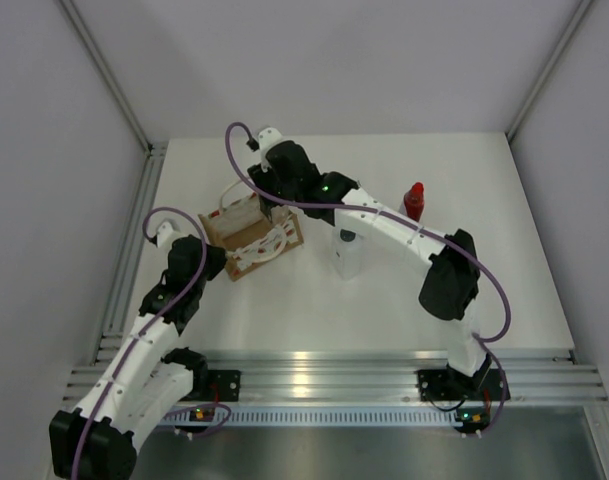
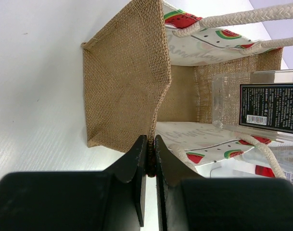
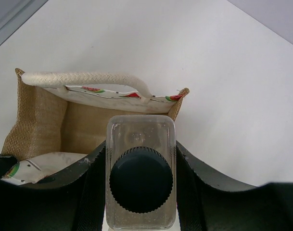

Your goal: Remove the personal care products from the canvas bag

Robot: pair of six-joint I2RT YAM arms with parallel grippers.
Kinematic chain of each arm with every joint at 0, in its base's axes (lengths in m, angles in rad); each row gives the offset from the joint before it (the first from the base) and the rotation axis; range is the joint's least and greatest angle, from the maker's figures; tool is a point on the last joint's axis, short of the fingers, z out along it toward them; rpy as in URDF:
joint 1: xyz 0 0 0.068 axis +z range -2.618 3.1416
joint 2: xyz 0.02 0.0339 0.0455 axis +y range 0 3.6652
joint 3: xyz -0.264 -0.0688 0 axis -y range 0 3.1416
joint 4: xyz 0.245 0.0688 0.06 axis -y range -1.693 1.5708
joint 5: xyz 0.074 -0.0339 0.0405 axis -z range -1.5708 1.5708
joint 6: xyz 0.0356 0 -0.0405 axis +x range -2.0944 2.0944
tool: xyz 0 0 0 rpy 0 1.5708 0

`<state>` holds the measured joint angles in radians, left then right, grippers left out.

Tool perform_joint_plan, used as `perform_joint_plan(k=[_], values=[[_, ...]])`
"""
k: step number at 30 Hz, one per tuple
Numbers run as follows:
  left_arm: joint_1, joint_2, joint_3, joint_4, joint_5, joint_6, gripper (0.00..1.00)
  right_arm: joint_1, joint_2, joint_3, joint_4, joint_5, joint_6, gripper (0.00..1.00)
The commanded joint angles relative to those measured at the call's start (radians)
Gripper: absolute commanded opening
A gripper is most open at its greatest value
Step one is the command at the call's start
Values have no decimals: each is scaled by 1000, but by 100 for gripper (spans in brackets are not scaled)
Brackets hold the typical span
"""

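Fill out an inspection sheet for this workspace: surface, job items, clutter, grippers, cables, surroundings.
Surface: white table.
Job's things: bag open. The pale bottle is at its mouth, dark cap toward the right wrist camera. The red bottle and white bottle stand on the table outside the bag.
Clutter: nothing seen.
Grippers: left gripper shut on the bag's rim; right gripper shut on the pale bottle.
Cables: purple cables run along both arms; one loops near the bag.
Surroundings: grey walls; aluminium rail at the near edge.
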<state>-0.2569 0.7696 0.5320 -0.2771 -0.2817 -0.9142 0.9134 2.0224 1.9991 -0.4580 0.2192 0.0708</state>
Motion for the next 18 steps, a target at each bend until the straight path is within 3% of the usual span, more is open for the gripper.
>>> perform_joint_plan(k=[1, 18], values=[[2, -10, -18, -2, -20, 6, 0, 19, -113, 101, 133, 25, -14, 0], [2, -10, -23, -2, -19, 0, 0, 19, -203, 139, 142, 66, -49, 0]])
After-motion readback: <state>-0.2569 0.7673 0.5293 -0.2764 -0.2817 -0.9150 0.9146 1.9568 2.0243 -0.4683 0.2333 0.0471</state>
